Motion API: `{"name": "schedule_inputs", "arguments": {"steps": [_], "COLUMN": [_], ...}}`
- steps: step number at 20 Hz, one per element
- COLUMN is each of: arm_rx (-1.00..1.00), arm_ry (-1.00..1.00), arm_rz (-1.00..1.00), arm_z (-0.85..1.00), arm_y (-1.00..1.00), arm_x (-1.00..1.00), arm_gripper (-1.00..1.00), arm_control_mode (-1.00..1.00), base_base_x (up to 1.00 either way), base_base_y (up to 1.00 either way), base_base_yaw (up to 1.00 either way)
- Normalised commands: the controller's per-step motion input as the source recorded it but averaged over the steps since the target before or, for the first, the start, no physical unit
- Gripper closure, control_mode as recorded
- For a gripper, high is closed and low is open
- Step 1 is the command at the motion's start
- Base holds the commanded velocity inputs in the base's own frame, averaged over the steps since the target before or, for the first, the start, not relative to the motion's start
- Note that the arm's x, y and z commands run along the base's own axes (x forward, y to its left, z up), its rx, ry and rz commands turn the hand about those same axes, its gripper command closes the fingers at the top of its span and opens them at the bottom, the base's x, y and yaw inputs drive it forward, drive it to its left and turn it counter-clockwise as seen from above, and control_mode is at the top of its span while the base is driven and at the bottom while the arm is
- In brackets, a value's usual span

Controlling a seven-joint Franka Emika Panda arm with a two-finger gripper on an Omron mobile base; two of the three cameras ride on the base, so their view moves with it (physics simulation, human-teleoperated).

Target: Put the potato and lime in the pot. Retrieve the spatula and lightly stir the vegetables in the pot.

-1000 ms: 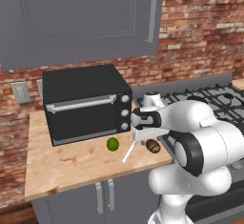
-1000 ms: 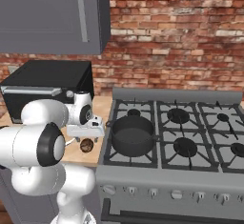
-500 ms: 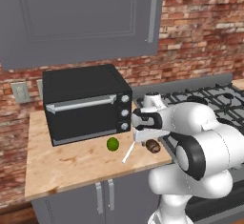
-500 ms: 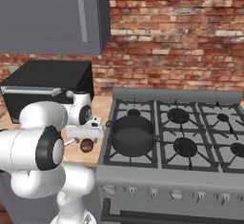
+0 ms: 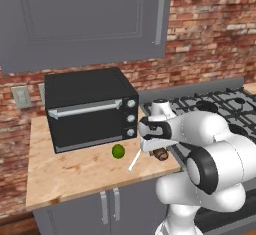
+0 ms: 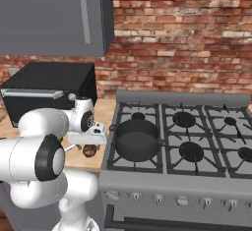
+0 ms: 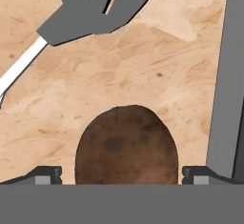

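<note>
I have the tool spread wide over the potato, which sits on the counter between the fingertips (nothing gripped). The spatula lies just beyond it. The lime rests by the toaster oven; the pot is on the stove.

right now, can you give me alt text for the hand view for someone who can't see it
A brown mottled potato sits on a pale wooden counter, low in the view between the two dark fingertips of the open tool. Above it lies the spatula, with its grey slotted head and white handle.
</note>
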Motion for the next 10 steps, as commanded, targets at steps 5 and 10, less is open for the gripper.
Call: {"name": "schedule_inputs", "arguments": {"steps": [5, 10], "arm_rx": [0.0, 0.0], "arm_ry": [0.0, 0.0], "arm_rz": [0.0, 0.0], "arm_z": [-0.27, 0.0], "arm_y": [0.0, 0.0], "arm_x": [0.0, 0.0], "arm_gripper": [-1.0, 1.0], "arm_control_mode": [-1.0, -1.0], "base_base_x": [0.0, 0.0], "base_base_y": [0.0, 0.0], "base_base_yaw": [0.0, 0.0]}}
